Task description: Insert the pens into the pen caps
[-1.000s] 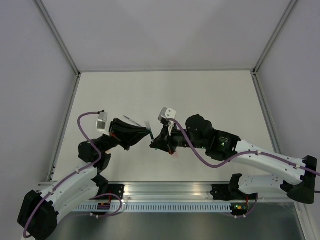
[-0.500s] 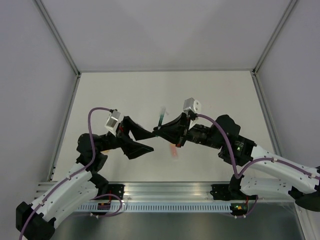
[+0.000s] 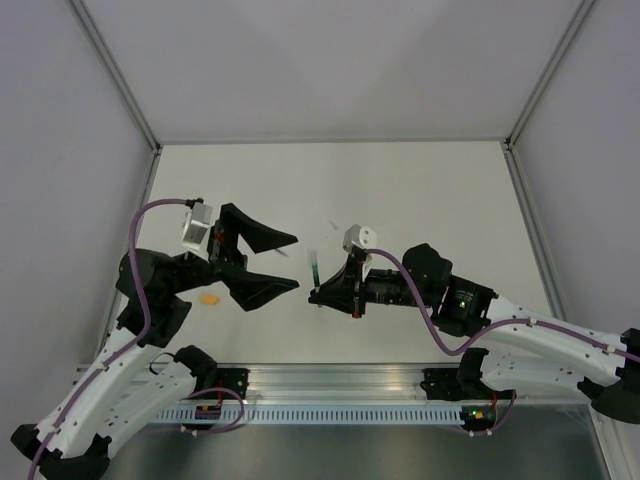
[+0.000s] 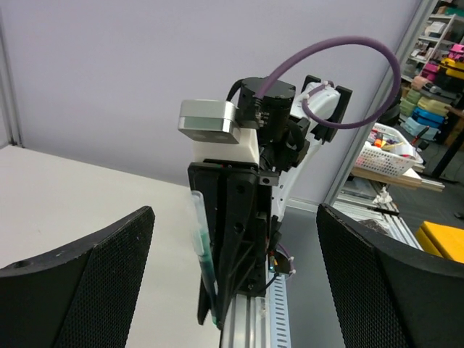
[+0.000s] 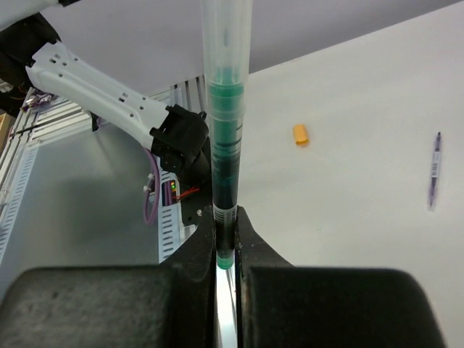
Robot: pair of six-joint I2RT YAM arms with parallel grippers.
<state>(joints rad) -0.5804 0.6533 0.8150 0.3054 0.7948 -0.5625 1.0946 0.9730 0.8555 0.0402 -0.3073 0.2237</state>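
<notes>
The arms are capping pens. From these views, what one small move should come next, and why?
Probably move the left gripper in and close it on the upper end of the green pen. It is clamped by one end, and a translucent sleeve, seemingly its cap, covers the other end. The left gripper is open and empty, and the orange cap lies on the table.

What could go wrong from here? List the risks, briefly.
1. The right gripper pinches the green pen only at its bottom end, so the long free length above could pivot or slip.
2. The left gripper is open and empty beside that upright pen. A careless approach could knock it askew.
3. The orange cap lies loose on the table far below the left gripper, and a gripper coming down there could sweep it away.
</notes>
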